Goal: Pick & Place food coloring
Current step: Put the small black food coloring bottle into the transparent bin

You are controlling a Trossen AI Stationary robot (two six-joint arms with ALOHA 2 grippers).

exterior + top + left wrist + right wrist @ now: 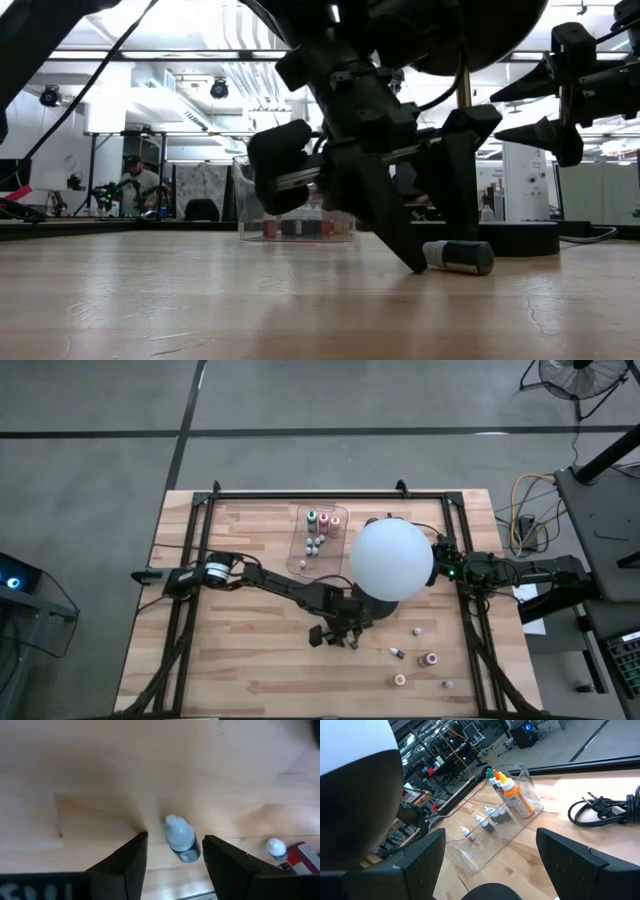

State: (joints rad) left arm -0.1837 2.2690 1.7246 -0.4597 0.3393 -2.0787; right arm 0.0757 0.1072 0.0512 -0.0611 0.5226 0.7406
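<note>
A small dark bottle with a white cap lies on its side on the wooden table; the low view shows this bottle flat on the boards. My left gripper is open just in front of the globe's base, one finger on each side of the bottle, with a gap showing on both sides. Several more little bottles lie scattered toward the near right. A clear tray at the far middle holds several bottles. My right gripper waits open at the right edge, behind the globe.
A big white globe on a black base stands mid-table, right next to my left gripper. Another white-capped bottle lies close by. A black cable lies on the boards. A black frame runs around the table.
</note>
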